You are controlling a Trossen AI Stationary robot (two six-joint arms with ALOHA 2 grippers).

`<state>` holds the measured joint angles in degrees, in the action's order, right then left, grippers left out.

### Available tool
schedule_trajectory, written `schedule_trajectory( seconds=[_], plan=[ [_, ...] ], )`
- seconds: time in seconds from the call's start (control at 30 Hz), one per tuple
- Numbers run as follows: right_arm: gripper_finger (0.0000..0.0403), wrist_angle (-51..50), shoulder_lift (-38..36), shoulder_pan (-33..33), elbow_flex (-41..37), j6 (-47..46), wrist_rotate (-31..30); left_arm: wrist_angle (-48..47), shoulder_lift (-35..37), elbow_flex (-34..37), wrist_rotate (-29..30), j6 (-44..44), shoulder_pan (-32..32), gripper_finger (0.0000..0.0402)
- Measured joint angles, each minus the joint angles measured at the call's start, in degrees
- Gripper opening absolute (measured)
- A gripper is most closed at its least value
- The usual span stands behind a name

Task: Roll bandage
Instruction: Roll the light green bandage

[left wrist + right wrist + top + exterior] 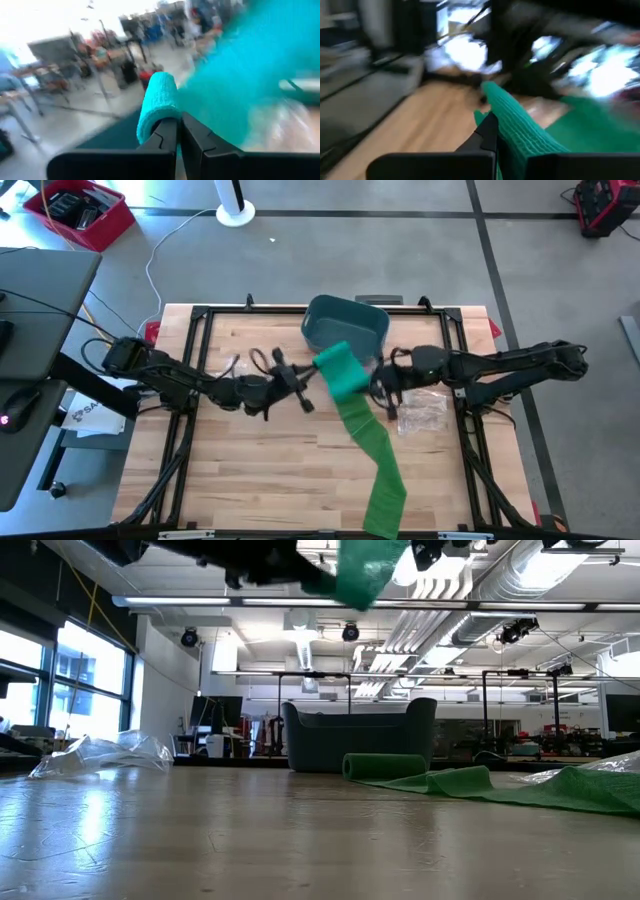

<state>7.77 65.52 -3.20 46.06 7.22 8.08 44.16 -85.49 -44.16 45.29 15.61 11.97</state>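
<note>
High view: bin point(345, 323) beside the lifted green bandage point(345, 370).

High view evenly lit, sharp, soft shadows only under arms on the worktop point(260, 470). Low view: bright ceiling strips point(560, 565) & window point(85, 670) at left give glare w/ sheen on near worktop; foreground soft, out of focus. Both wrist views heavily motion-blurred; left wrist bkgd blown out white at upper left, bandage point(157, 107) smeared; right wrist dimmer, w/ streaked highlights.

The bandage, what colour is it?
Green bandage, clearest in the high view.
</note>
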Motion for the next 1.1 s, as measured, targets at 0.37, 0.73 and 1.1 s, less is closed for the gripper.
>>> schedule_trajectory(
  seconds=[0.37,0.73,1.1],
  plan=[
    [0.0000,-3.09,6.12,-3.03,0.00,0.34,7.35,9.73,8.05,-0.04,-5.04,7.64,-0.26,0.0000],
    [0.0000,1.47,13.17,-2.94,0.00,-0.85,15.54,13.29,8.90,-0.02,-9.18,4.07,-2.21,0.0000],
    [0.0000,-0.22,13.31,2.17,0.00,0.39,15.54,19.05,8.90,-0.02,-32.06,-14.71,-2.11,0.0000]
  ],
)
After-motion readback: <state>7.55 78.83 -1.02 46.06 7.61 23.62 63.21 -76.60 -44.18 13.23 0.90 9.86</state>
